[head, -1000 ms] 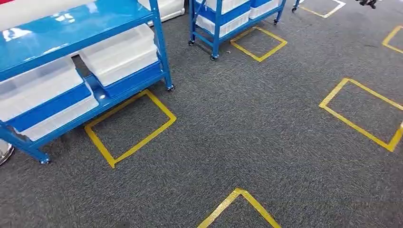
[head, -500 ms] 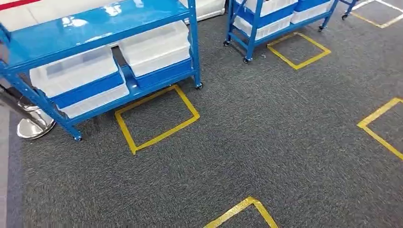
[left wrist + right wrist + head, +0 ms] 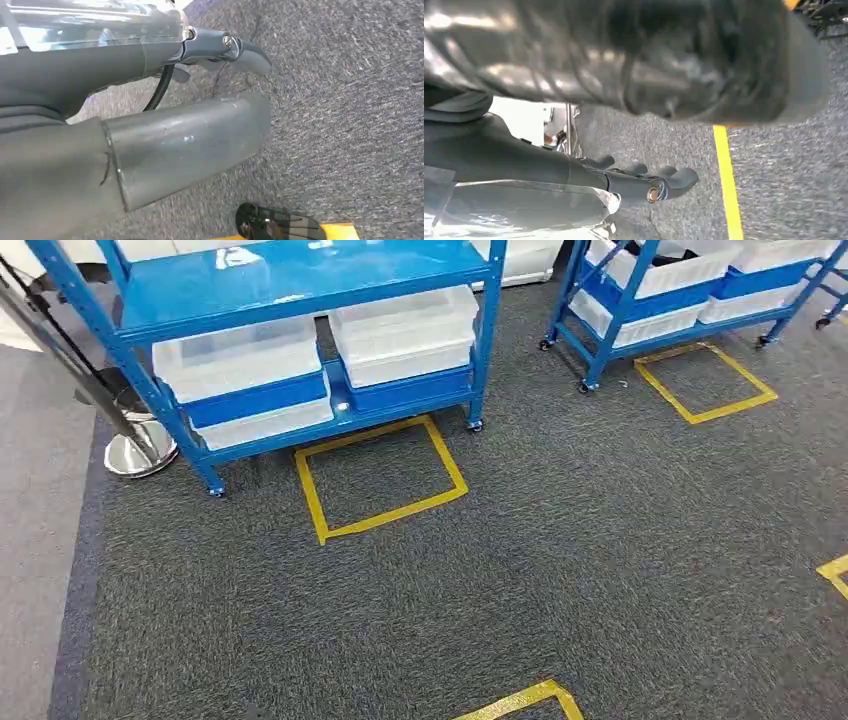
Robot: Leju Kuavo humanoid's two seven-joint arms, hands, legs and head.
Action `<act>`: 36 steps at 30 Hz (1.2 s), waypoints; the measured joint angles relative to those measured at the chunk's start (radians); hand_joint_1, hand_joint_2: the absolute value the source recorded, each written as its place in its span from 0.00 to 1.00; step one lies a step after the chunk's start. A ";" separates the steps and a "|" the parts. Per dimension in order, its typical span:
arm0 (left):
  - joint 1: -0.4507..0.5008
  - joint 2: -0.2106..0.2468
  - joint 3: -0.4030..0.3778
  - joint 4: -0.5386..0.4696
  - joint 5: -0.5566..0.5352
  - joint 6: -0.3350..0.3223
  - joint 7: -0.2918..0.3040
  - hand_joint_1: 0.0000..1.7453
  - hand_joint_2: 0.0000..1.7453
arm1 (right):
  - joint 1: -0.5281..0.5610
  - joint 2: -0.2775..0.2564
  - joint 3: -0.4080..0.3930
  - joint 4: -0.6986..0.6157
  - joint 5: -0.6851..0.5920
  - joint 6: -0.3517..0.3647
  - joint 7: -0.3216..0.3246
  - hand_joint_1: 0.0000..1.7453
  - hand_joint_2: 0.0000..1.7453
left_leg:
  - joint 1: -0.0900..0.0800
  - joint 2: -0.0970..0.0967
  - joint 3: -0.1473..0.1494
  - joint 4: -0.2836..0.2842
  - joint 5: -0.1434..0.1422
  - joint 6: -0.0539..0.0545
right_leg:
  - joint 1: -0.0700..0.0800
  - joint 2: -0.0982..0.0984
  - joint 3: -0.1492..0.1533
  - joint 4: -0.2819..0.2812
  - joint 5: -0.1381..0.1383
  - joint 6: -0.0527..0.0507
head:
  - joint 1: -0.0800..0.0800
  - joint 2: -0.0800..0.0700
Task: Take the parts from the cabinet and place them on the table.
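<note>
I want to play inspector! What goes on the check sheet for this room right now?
Surface: grey carpet floor with a yellow tape square.
Job's things: blue wheeled cabinet; white bins and blue bins on its lower shelf; parts hidden.
Clutter: nothing seen.
Hands: left hand and right hand hang over the carpet and hold nothing.
Cables: black cable at the left wrist.
Surroundings: second blue cart; chrome post base.
</note>
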 joint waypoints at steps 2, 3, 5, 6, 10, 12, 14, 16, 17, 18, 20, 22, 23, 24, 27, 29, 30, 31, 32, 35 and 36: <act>0.003 0.000 0.000 0.000 0.000 0.001 0.003 0.00 0.00 | 0.000 0.000 -0.002 0.000 0.000 0.000 0.000 0.00 0.00 | 0.001 -0.027 0.000 0.004 -0.001 -0.002 | -0.003 0.000 -0.023 0.032 0.017 0.006 | 0.000 0.000; 0.003 0.000 0.000 0.000 0.000 0.001 0.003 0.00 0.00 | 0.000 0.000 -0.003 0.000 0.000 0.000 0.000 0.00 0.00 | 0.002 -0.039 0.000 0.008 -0.003 -0.005 | -0.006 0.000 -0.010 -0.004 0.049 0.009 | 0.000 0.000; 0.003 0.000 0.000 0.000 0.000 0.001 0.004 0.00 0.00 | 0.000 -0.001 -0.005 0.000 0.000 0.000 -0.001 0.00 0.00 | 0.009 -0.073 -0.001 0.028 -0.013 -0.017 | -0.016 0.018 0.082 -0.201 0.166 0.013 | 0.000 0.000; 0.003 0.000 0.000 0.000 0.000 0.001 0.004 0.00 0.00 | 0.003 -0.001 -0.008 0.001 0.000 0.000 -0.001 0.00 0.00 | 0.012 -0.083 -0.008 0.036 -0.019 -0.026 | -0.021 0.076 0.102 -0.237 0.147 0.014 | 0.000 0.000; 0.005 0.001 0.001 0.000 -0.002 0.003 0.004 0.00 0.00 | -0.004 0.001 -0.009 0.002 0.001 0.000 -0.004 0.00 0.00 | 0.013 -0.116 -0.027 0.039 -0.013 -0.049 | -0.009 0.057 0.095 -0.240 0.152 -0.011 | 0.001 0.000; 0.007 0.002 0.001 0.000 -0.001 0.003 0.004 0.00 0.00 | -0.002 0.004 -0.010 0.002 0.001 0.000 -0.004 0.00 0.00 | 0.008 -0.065 -0.034 0.062 -0.027 -0.056 | -0.016 0.027 0.101 -0.251 0.157 -0.026 | 0.000 0.000; 0.004 0.002 0.001 0.000 -0.001 0.003 0.004 0.00 0.00 | 0.004 0.004 -0.011 0.002 0.001 -0.001 -0.004 0.00 0.00 | 0.007 0.001 -0.092 0.176 -0.094 -0.061 | -0.011 -0.001 0.101 -0.253 0.156 -0.035 | -0.005 0.000; 0.001 0.002 0.001 0.000 -0.002 0.003 0.004 0.00 0.00 | 0.005 0.004 -0.011 0.002 0.001 -0.001 -0.004 0.00 0.00 | 0.010 0.013 -0.170 0.332 -0.158 -0.064 | -0.006 -0.035 0.101 -0.253 0.152 -0.040 | -0.004 0.000; 0.002 0.002 0.001 0.000 -0.002 0.003 0.004 0.00 0.00 | 0.005 0.004 -0.011 0.002 0.001 -0.001 -0.004 0.00 0.00 | 0.010 0.014 -0.186 0.362 -0.156 -0.065 | -0.004 -0.049 0.103 -0.253 0.150 -0.042 | -0.005 0.000; 0.004 0.002 0.001 0.000 -0.002 0.003 0.004 0.00 0.00 | 0.004 0.004 -0.011 0.002 0.001 -0.001 -0.004 0.00 0.00 | 0.010 0.014 -0.176 0.341 -0.130 -0.062 | -0.003 -0.063 0.105 -0.253 0.148 -0.041 | -0.005 0.000; 0.006 0.002 0.001 0.000 -0.003 0.003 0.003 0.00 0.00 | 0.002 0.004 -0.011 0.002 0.001 -0.001 -0.004 0.00 0.00 | 0.008 0.028 -0.093 0.182 -0.042 -0.049 | 0.000 -0.089 0.115 -0.253 0.142 -0.040 | -0.005 0.000; 0.002 0.002 0.001 0.000 -0.004 0.003 0.002 0.00 0.00 | 0.002 0.006 -0.011 0.002 0.002 -0.001 -0.006 0.00 0.00 | -0.012 0.119 -0.027 0.055 -0.023 -0.026 | 0.006 -0.112 0.124 -0.255 0.135 -0.035 | -0.004 0.000; 0.000 0.002 0.001 0.000 -0.005 0.003 0.001 0.00 0.00 | 0.002 0.006 -0.011 0.002 0.002 -0.001 -0.006 0.00 0.00 | -0.016 0.107 -0.027 0.047 -0.019 -0.024 | 0.008 -0.120 0.125 -0.255 0.132 -0.029 | -0.005 0.000; 0.000 0.002 0.001 0.000 -0.006 0.003 0.000 0.00 0.00 | 0.001 0.006 -0.011 0.002 0.002 -0.001 -0.007 0.00 0.00 | -0.017 0.096 -0.029 0.048 -0.018 -0.023 | 0.008 -0.130 0.126 -0.256 0.132 -0.023 | -0.004 0.000; 0.009 0.001 0.001 0.000 -0.006 0.003 0.000 0.00 0.00 | -0.007 0.006 -0.011 -0.001 0.002 -0.006 -0.014 0.00 0.00 | 0.003 0.056 -0.013 0.017 -0.003 -0.010 | 0.009 -0.143 0.145 -0.264 0.123 -0.006 | -0.005 0.000; 0.006 0.002 0.002 0.000 -0.005 0.003 0.000 0.00 0.00 | -0.002 0.006 -0.014 -0.002 -0.001 -0.018 -0.022 0.00 0.00 | 0.001 0.041 -0.009 0.009 0.003 -0.001 | 0.004 -0.034 0.109 -0.179 0.069 -0.003 | -0.001 0.000; 0.002 0.002 0.002 0.000 -0.005 0.003 0.000 0.00 0.00 | 0.000 0.006 -0.016 -0.001 -0.001 -0.020 -0.024 0.00 0.00 | 0.001 0.031 -0.011 0.009 0.002 0.000 | 0.002 -0.013 0.070 -0.103 0.032 -0.002 | 0.000 0.000; 0.001 0.000 0.002 0.000 -0.004 0.003 0.000 0.00 0.00 | 0.000 0.006 -0.017 -0.001 -0.002 -0.022 -0.028 0.00 0.00 | 0.000 0.020 -0.011 0.009 0.001 0.001 | 0.001 -0.004 0.028 -0.025 0.002 0.000 | 0.000 0.000; 0.002 -0.001 0.002 0.000 -0.004 0.003 0.000 0.00 0.00 | 0.000 0.006 -0.018 -0.001 -0.002 -0.024 -0.031 0.00 0.00 | 0.000 0.011 -0.009 0.010 0.000 0.002 | 0.001 -0.002 -0.003 0.026 -0.005 0.002 | 0.000 0.000; 0.004 -0.001 0.002 0.000 -0.003 0.000 0.005 0.00 0.00 | 0.000 0.005 -0.021 -0.001 -0.003 -0.027 -0.031 0.00 0.00 | 0.002 -0.011 -0.002 0.020 -0.010 -0.005 | -0.002 -0.002 0.030 -0.098 0.114 0.005 | 0.000 0.000; 0.003 -0.001 0.002 0.000 -0.003 -0.001 0.008 0.00 0.00 | 0.000 0.005 -0.023 -0.001 -0.003 -0.028 -0.028 0.00 1.00 | 0.003 -0.017 0.001 0.028 -0.017 -0.008 | -0.005 -0.001 0.068 -0.190 0.168 0.005 | 0.000 0.000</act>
